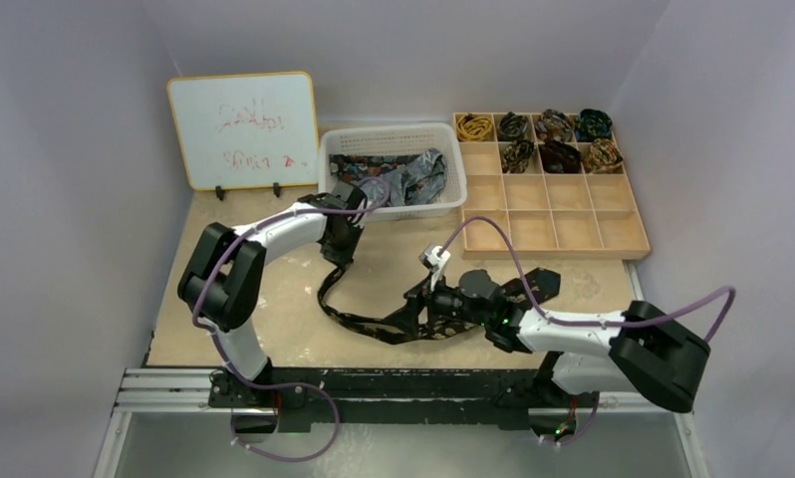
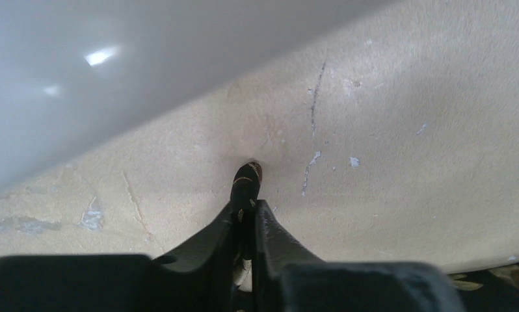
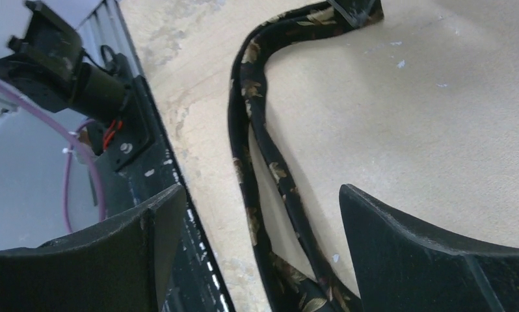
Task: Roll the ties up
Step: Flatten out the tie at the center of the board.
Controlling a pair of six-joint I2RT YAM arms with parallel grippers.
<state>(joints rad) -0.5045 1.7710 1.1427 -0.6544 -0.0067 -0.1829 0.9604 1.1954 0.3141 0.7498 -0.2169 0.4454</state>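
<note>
A long dark tie with gold-brown leaf motifs (image 1: pixel 374 327) lies folded on the beige table between the two arms. My left gripper (image 1: pixel 336 251) is shut on the tie's narrow end; in the left wrist view the tie's tip (image 2: pixel 247 181) pokes out past the closed gripper (image 2: pixel 246 209) just above the table. My right gripper (image 1: pixel 421 302) is open and low over the tie's middle. In the right wrist view two strands of the tie (image 3: pixel 245 130) run between the spread fingers of the gripper (image 3: pixel 260 195) without touching them.
A white basket (image 1: pixel 392 130) with several loose ties stands at the back centre. A wooden compartment tray (image 1: pixel 553 229) at the back right holds several rolled ties (image 1: pixel 558 139). A whiteboard (image 1: pixel 242 129) leans at the back left. A metal rail (image 3: pixel 153 156) runs along the near table edge.
</note>
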